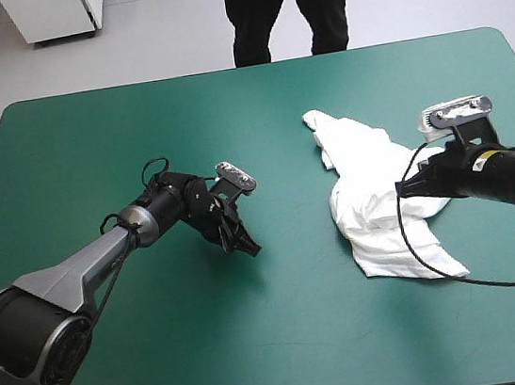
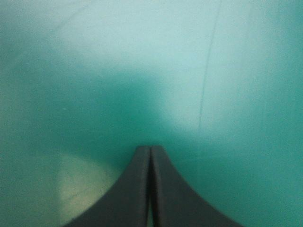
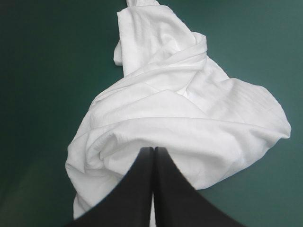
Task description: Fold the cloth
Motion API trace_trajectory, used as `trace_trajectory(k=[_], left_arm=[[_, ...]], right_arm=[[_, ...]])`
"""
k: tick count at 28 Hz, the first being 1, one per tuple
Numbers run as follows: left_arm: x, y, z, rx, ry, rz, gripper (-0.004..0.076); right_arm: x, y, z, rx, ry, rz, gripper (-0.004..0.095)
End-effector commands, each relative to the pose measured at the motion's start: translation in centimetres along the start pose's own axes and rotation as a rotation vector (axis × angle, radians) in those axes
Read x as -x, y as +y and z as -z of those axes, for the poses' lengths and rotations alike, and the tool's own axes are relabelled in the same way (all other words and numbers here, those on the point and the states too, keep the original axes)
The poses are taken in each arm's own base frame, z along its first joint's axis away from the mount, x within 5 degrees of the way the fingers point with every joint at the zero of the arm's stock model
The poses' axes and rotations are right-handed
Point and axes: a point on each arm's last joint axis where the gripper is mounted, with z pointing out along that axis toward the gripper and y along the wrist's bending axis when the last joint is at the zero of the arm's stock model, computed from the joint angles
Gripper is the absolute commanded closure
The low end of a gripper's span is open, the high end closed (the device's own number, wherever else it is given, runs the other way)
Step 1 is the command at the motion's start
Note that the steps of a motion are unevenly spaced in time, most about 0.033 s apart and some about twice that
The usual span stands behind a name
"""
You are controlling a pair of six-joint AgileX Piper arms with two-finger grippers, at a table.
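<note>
The white T-shirt (image 1: 366, 171) lies in a crumpled, elongated heap on the right half of the teal-green table (image 1: 90, 148). My right gripper (image 1: 405, 190) is shut, its black tips well above the heap's right part. In the right wrist view the tips of the right gripper (image 3: 153, 149) meet in a point over a rumpled fold of the T-shirt (image 3: 180, 104), and no cloth shows between them. My left gripper (image 1: 249, 248) is shut near the table's centre, well left of the shirt. Ahead of the left gripper (image 2: 150, 148) its wrist view shows only bare teal-green cover.
A narrow end of the T-shirt (image 1: 316, 120) reaches toward the far edge, and a flat corner (image 1: 438, 264) spreads toward the near side. Bare cover lies between the two grippers.
</note>
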Motion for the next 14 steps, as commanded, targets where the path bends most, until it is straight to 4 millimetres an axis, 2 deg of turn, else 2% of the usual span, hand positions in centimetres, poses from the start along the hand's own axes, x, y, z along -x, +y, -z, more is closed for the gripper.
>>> trace_trajectory(k=[1, 4, 6, 10, 11, 12, 13, 14], left_arm=[[0.0, -0.1, 2.2, 0.040, 0.021, -0.036, 0.0733], [0.5, 0.5, 5.8, 0.149, -0.020, -0.033, 0.0733], [0.8, 0.7, 9.9, 0.244, -0.099, -0.039, 0.0733], [0.1, -0.3, 18.9, 0.333, -0.304, -0.030, 0.0732], [-0.5, -0.8, 21.8, 0.353, -0.376, -0.026, 0.0727], [-1.1, -1.2, 23.6, 0.366, -0.415, -0.022, 0.0719], [-2.9, -2.1, 27.9, 0.410, -0.518, -0.012, 0.0675], [-3.7, -2.4, 29.5, 0.435, -0.556, -0.009, 0.0644]], right_arm=[[1.3, 0.1, 1.2, -0.009, -0.098, 0.013, 0.0926], [1.3, 0.1, 1.2, -0.008, -0.095, 0.013, 0.0925], [1.3, 0.1, 1.2, -0.008, -0.094, 0.013, 0.0925], [1.3, 0.1, 1.2, -0.008, -0.096, 0.013, 0.0925], [1.3, 0.1, 1.2, -0.008, -0.096, 0.013, 0.0925], [1.3, 0.1, 1.2, -0.008, -0.096, 0.013, 0.0925], [1.3, 0.1, 1.2, -0.008, -0.096, 0.013, 0.0925], [1.3, 0.1, 1.2, -0.008, -0.096, 0.013, 0.0924]])
